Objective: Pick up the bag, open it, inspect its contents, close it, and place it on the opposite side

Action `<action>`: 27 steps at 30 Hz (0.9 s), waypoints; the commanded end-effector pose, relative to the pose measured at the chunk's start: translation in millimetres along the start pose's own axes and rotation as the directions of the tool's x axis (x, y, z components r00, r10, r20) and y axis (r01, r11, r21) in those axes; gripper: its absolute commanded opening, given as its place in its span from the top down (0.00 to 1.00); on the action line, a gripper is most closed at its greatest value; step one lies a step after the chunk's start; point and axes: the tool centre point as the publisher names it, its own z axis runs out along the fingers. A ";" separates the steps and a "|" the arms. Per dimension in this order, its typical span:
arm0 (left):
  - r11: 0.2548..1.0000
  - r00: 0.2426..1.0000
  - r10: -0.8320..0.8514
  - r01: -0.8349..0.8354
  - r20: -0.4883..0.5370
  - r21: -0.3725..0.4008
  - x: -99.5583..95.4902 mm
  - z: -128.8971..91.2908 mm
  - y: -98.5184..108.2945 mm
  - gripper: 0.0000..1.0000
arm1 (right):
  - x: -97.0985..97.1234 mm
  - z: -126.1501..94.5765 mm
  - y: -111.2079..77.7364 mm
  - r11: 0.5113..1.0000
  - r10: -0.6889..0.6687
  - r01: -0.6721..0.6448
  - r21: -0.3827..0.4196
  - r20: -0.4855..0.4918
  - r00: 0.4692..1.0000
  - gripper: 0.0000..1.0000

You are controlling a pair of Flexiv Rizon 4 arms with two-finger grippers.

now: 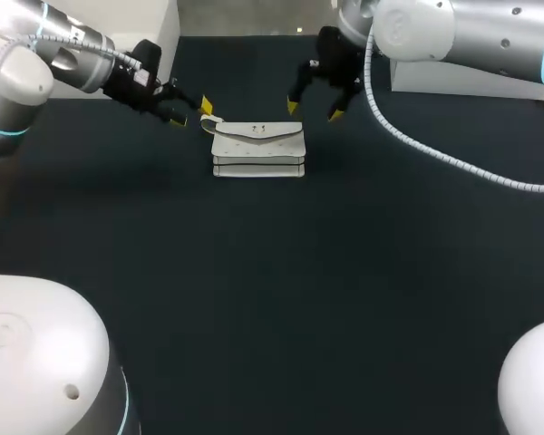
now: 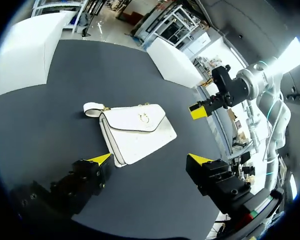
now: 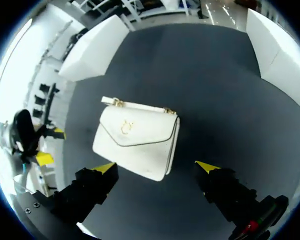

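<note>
Robotics lab, black worktable (image 1: 272, 299)

Table (image 1: 272, 299): dark, matte and plain, filling most of the head view.
White blocks: 2, box-shaped with flat faces, both at the far end of the table.
Left block (image 1: 154, 23): at the far left corner, partly hidden in the head view.
Right block (image 1: 462, 83): at the far right corner, its long face towards the table's middle.
Between the blocks: a strip of dark surface.
</note>
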 end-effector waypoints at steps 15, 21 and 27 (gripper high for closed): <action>0.934 0.924 -0.342 0.313 -0.170 -0.175 -42.6 47.7 -8.9 0.00 | -26.3 36.6 20.4 0.968 0.245 -0.221 0.120 -0.251 0.936 0.00; 0.924 0.904 -0.365 0.323 -0.222 -0.203 -51.9 58.0 -12.4 0.00 | -30.9 51.7 22.2 0.957 0.285 -0.252 0.144 -0.303 0.909 0.00; 0.905 0.877 -0.410 0.358 -0.250 -0.230 -60.3 68.0 -16.4 0.00 | -27.2 65.7 25.8 0.953 0.298 -0.250 0.173 -0.365 0.882 0.10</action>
